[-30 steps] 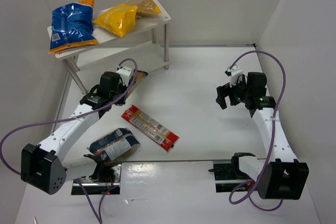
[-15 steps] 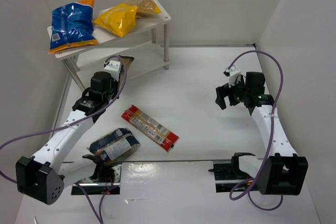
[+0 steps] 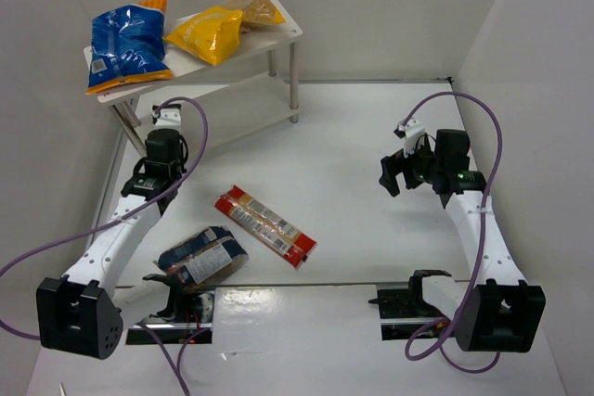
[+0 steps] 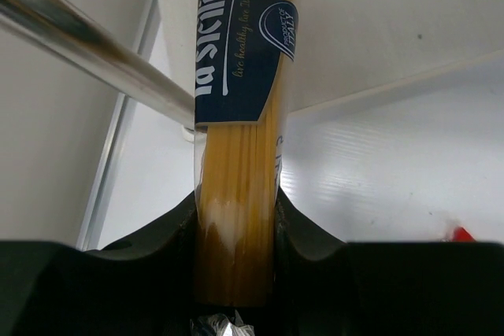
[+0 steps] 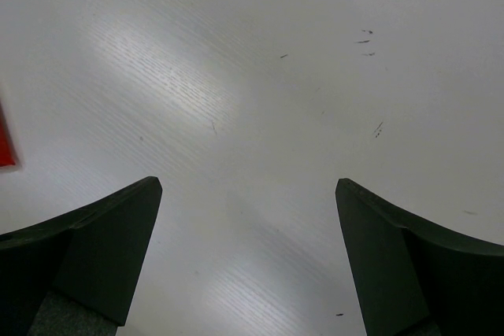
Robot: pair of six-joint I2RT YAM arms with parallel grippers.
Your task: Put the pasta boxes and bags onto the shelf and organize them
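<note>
Fingers of the left gripper [image 4: 235,218] are pinching tight on the slim yellow-tan pasta box [image 4: 236,76]. It's sticking straight ahead, and its glossy blue label is squeezing just right of a smooth silver leg [image 4: 87,41] of the shelf [image 3: 278,30]. Right gripper [image 5: 248,218] is hanging wide open, gripping nothing, with bare matte table [image 5: 252,76] below giving it loads of room.

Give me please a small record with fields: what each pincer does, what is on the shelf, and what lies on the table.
left pincer: shut on the tan box, beside a shelf leg
right pincer: open, holds nothing, above the table
shelf, top board: blue bag, yellow bag, clear bag
table: red box, dark bag
to do: tan box, red box, dark bag not yet shelved
</note>
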